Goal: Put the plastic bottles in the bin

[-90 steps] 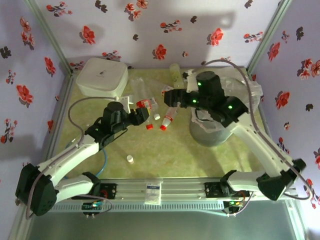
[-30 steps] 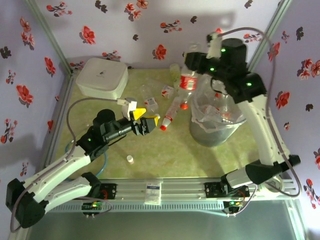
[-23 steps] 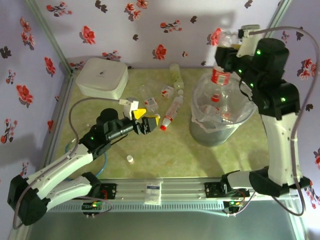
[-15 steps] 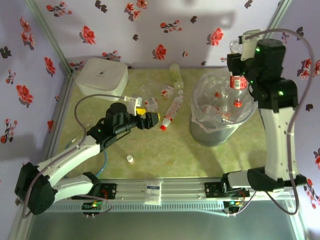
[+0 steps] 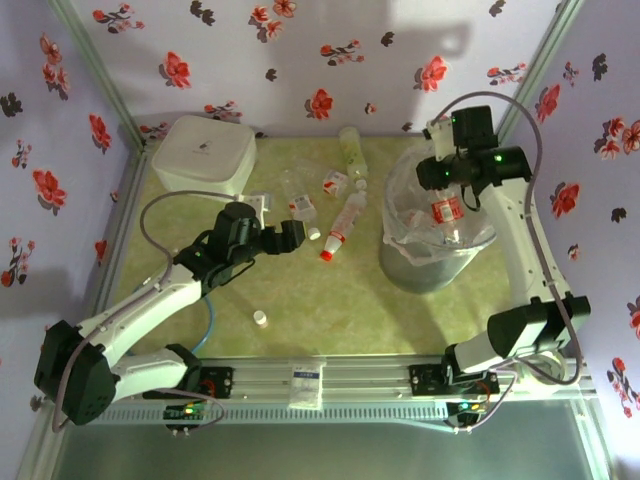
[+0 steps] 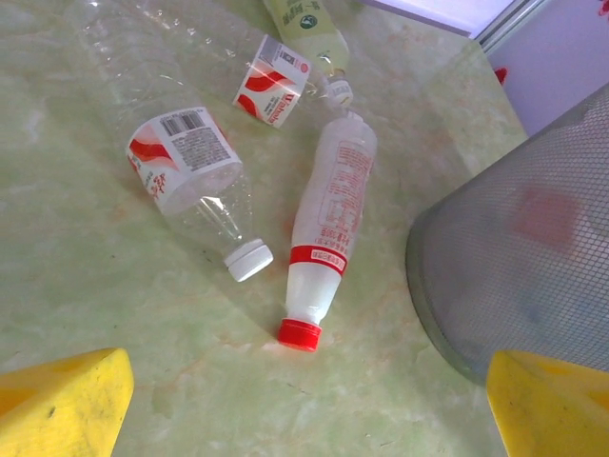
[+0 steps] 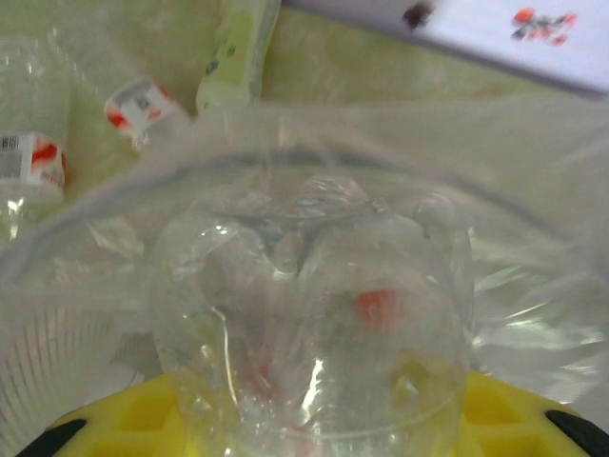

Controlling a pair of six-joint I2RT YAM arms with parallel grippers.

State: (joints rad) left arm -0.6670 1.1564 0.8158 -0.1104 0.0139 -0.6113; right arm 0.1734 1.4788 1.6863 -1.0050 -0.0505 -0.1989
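Note:
My right gripper (image 5: 446,182) is shut on a clear plastic bottle (image 5: 447,210) with a red label, hanging neck-down over the mouth of the bin (image 5: 432,262). In the right wrist view the bottle's base (image 7: 314,305) sits between my yellow fingers (image 7: 143,414), above the bag-lined bin (image 7: 533,257). My left gripper (image 5: 291,236) (image 6: 304,409) stands open and empty just short of a red-capped bottle (image 6: 325,228) (image 5: 344,218). Beside that one lie a white-capped bottle (image 6: 186,167), a red-labelled one (image 6: 278,81) and a pale green one (image 6: 306,21) (image 5: 350,148). The grey bin wall (image 6: 533,238) rises to the right.
A white lidded box (image 5: 203,152) sits at the back left. A tiny loose white cap (image 5: 260,317) lies on the green table toward the front. The enclosure's metal posts and flowered walls close in the sides and back.
My right arm took the bottle from my left gripper, swung it right over the bin and lowered it toward the opening. My left gripper opened wider, hardly moving from its place.

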